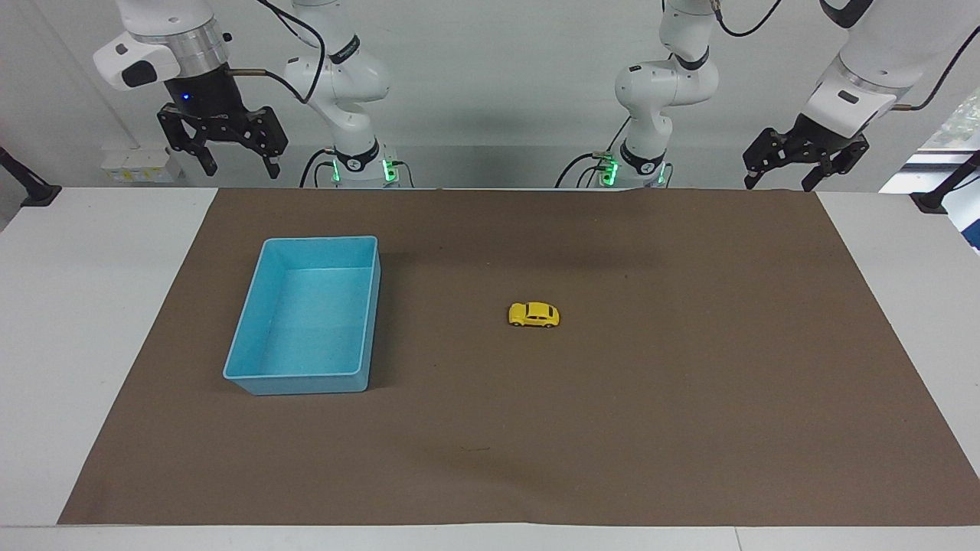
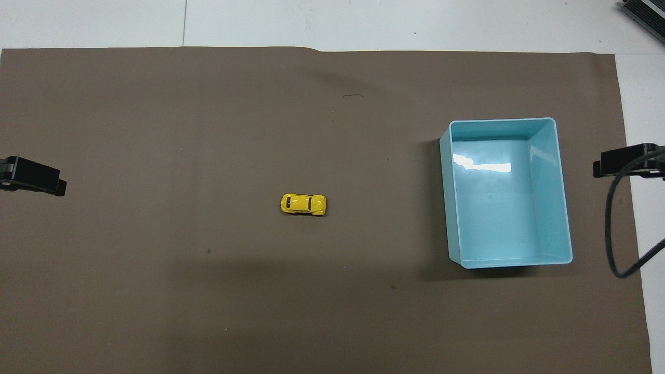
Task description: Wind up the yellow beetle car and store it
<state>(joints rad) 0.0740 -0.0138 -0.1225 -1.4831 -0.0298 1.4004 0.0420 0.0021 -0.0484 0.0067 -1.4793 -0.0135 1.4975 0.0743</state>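
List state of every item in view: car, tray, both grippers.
yellow beetle car: on its wheels on the brown mat, mid-table, untouched, not in the tray.
blue tray: upright on the mat toward the right arm's end, empty.
left gripper: open, empty, raised over the mat's edge by its base, waiting.
right gripper: open, empty, raised above the table's edge near its base.

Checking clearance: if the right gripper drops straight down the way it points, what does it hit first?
Probably bare table at the right arm's end; depth is unclear. The right gripper, open, hangs clear of the blue tray.
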